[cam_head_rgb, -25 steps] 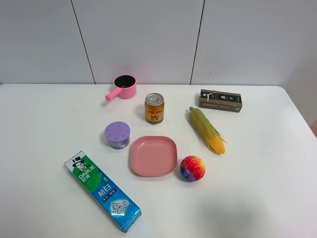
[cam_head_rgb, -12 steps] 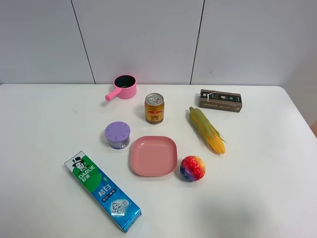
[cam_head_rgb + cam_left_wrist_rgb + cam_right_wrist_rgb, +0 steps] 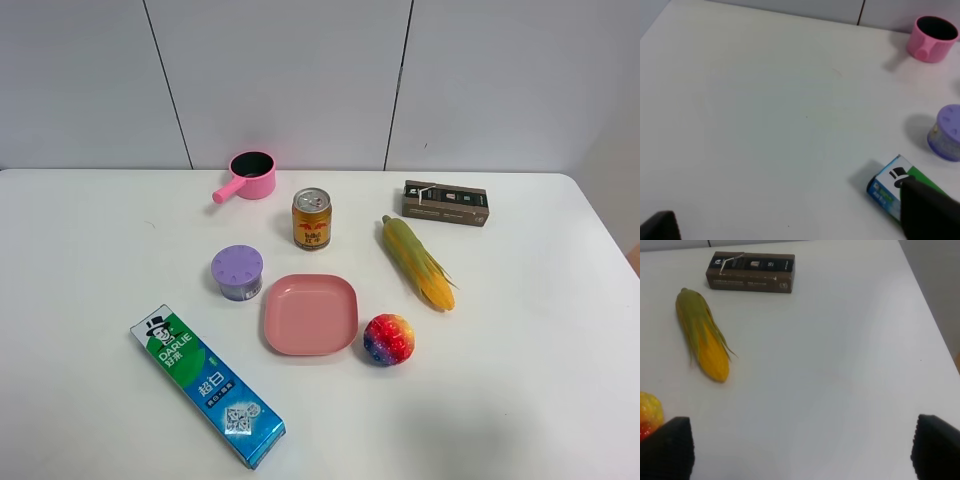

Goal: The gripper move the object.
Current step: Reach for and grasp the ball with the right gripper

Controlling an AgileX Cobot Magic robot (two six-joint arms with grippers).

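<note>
- The ball (image 3: 389, 339) is being carried by the bench (image 3: 540, 400), just beside the pink plate (image 3: 310, 313).
- The right gripper (image 3: 800, 445), the nearer one, is being held wide open; the ball is lying just outside one fingertip (image 3: 670, 440), toward the bench's middle.
- The left gripper (image 3: 795, 222) is likewise being held open, well apart.

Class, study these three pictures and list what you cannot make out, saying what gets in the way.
Rainbow ball, right wrist view: mostly cut off by the frame edge and a finger of the right pincer.
Toothpaste box, left wrist view: partly hidden behind a finger of the left pincer.
Purple-lidded tub, left wrist view: cut by the edge.
Brown box, high view: print too small to read.
</note>
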